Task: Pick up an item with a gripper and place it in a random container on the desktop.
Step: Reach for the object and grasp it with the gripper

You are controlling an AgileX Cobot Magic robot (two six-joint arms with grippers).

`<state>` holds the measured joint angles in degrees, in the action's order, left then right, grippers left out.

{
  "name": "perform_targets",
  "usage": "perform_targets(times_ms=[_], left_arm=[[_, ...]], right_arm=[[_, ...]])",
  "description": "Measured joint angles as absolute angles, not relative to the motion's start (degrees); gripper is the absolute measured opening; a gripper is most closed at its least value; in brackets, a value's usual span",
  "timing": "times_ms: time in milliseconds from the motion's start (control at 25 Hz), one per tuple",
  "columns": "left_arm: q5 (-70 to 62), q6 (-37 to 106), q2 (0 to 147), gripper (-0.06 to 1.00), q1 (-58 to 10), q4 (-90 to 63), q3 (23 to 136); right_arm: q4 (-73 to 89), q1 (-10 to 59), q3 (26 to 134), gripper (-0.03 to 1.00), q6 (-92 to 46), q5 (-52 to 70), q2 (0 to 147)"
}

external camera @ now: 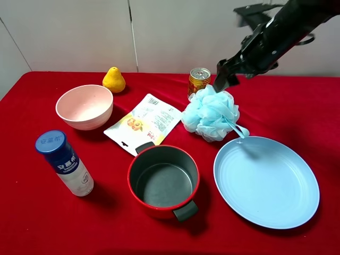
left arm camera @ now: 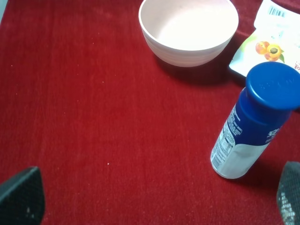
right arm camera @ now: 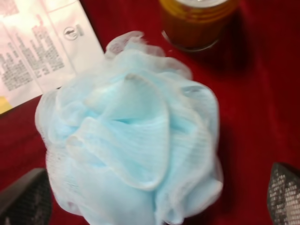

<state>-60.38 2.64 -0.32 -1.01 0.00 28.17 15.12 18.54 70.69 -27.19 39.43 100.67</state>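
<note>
The light blue mesh bath pouf (external camera: 210, 113) lies on the red-clothed desktop (external camera: 297, 111), its ribbon loop trailing onto the blue plate's rim. My right gripper (external camera: 222, 81) hangs just above the pouf's far side. In the right wrist view the pouf (right arm camera: 136, 136) fills the space between the open fingertips (right arm camera: 286, 192) of the right gripper (right arm camera: 154, 197), and nothing is gripped. The red pot (external camera: 163, 180) with its dark grey inside stands empty at the front centre. My left gripper (left arm camera: 154, 199) is open over bare cloth and is outside the exterior high view.
A pink bowl (external camera: 85, 106), a white snack pouch (external camera: 143, 123), a yellow pear (external camera: 113, 79) and a drink can (external camera: 198, 81) sit toward the back. A blue-capped bottle (external camera: 64, 162) stands front left. A flat blue plate (external camera: 265, 180) lies front right.
</note>
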Motion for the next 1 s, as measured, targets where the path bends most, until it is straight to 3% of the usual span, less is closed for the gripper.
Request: perform_targets(times_ms=[1000], left_arm=[[-60.38, 2.69, -0.32, 0.99, -1.01, 0.0, 28.17]], right_arm=[[20.55, 20.93, 73.05, 0.69, -32.39, 34.91, 117.7]])
